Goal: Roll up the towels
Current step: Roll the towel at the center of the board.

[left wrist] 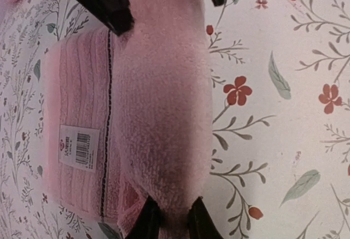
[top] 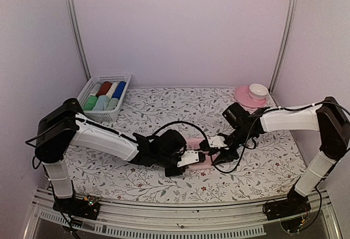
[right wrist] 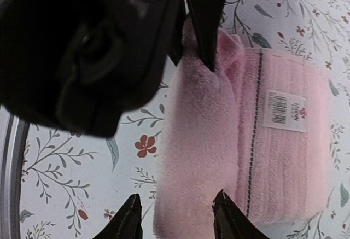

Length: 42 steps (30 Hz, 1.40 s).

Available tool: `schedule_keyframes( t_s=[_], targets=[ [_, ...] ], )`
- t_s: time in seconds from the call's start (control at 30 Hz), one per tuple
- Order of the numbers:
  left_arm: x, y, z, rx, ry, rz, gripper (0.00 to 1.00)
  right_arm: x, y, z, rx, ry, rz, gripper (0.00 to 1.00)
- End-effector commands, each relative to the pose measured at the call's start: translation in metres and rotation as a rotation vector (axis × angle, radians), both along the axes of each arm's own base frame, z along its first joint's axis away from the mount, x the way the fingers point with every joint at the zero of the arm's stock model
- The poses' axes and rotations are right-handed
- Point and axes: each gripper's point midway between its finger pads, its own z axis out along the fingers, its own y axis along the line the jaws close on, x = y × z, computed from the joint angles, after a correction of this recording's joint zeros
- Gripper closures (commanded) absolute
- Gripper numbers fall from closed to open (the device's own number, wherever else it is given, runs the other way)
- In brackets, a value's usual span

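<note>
Left wrist view: my left end effector (left wrist: 173, 222) pinches narrow on the 6 o'clock end of the half-rolled pink towel (left wrist: 164, 113). My right end effector (right wrist: 178, 218), spread wide, straddles its 12 o'clock end. It lies on the worktop (left wrist: 290, 140).

top view is bright and evenly lit, soft light from above, a pale lilac cast on the walls (top: 180, 31), only faint, soft-edged shadows on the tabletop (top: 164, 105). left wrist: pink towel (left wrist: 164, 118) soft and blurry up close, floral print at right crisper. right wrist: black arm part (right wrist: 87, 47) looms dark, fully out of focus.
</note>
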Motion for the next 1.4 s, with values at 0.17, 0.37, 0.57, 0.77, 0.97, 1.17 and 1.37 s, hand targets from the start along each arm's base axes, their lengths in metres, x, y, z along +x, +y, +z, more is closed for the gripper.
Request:
schedule_keyframes(
  t_s=[0.17,0.37,0.57,0.77,0.97,1.17,1.37],
  targets=[
    [-0.03,0.02,-0.011,0.039,0.48,0.037,0.88,0.009,-0.007,0.038,0.137,-0.307,0.018,0.5],
    [-0.021,0.02,-0.016,0.025,0.638,0.075,0.86,-0.004,-0.005,0.034,0.13,-0.327,0.074,0.49],
    [-0.012,0.03,-0.03,0.006,0.753,0.132,0.85,-0.009,0.005,0.009,0.055,-0.379,0.103,0.49],
    [-0.007,0.032,-0.031,-0.044,0.834,0.14,0.84,0.003,0.009,-0.013,-0.013,-0.425,0.053,0.51],
    [-0.004,0.031,-0.036,-0.038,0.881,0.144,0.82,0.014,0.012,-0.019,-0.041,-0.467,0.01,0.53],
    [0.004,0.035,-0.039,-0.052,0.899,0.181,0.77,0.012,0.011,-0.032,-0.08,-0.453,0.024,0.64],
    [0.017,0.035,-0.027,-0.08,0.84,0.208,0.59,0.006,0.009,-0.046,-0.137,-0.373,0.038,0.92]
  ],
)
